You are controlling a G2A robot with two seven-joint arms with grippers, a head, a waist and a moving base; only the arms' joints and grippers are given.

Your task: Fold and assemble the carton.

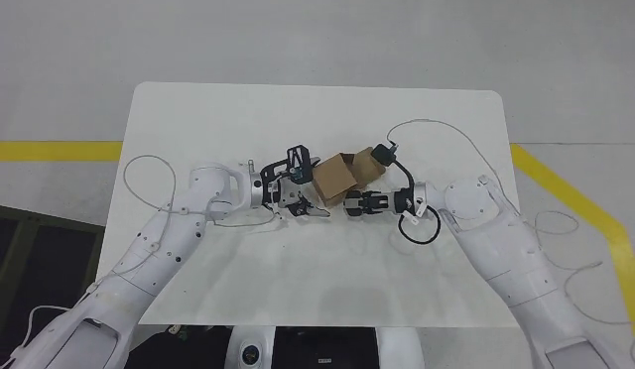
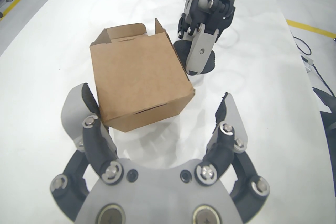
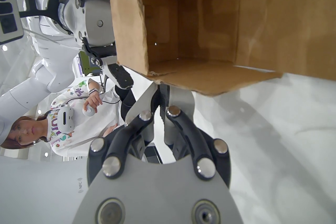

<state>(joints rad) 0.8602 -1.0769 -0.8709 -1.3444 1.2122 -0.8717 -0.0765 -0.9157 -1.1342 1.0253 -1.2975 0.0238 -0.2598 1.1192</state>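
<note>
- White table [image 1: 198,111] carries the work, which sits about its middle, well away from all four edges.
- The carton [image 2: 136,78] lies tipped on its side there, already squared up into a box. Whether it rests on the table or hangs just above it, I cannot tell.
- Its closed end [image 2: 149,112] is turned towards the left arm. The other end gapes towards the right arm, with the open flaps [image 2: 126,30] not yet folded in.
- The right gripper [image 3: 160,93] is shut on nothing, just outside the carton's side near that open mouth.
- The left gripper [image 2: 156,92] is spread wide at the closed end and holds nothing. One finger [image 2: 84,101] touches the carton's side near the corner, and the other stands apart from it.
- That placement reads as a brace, so the box cannot slide or twist while the flaps are worked.
- Closing the open end looks like the part left to do.
</note>
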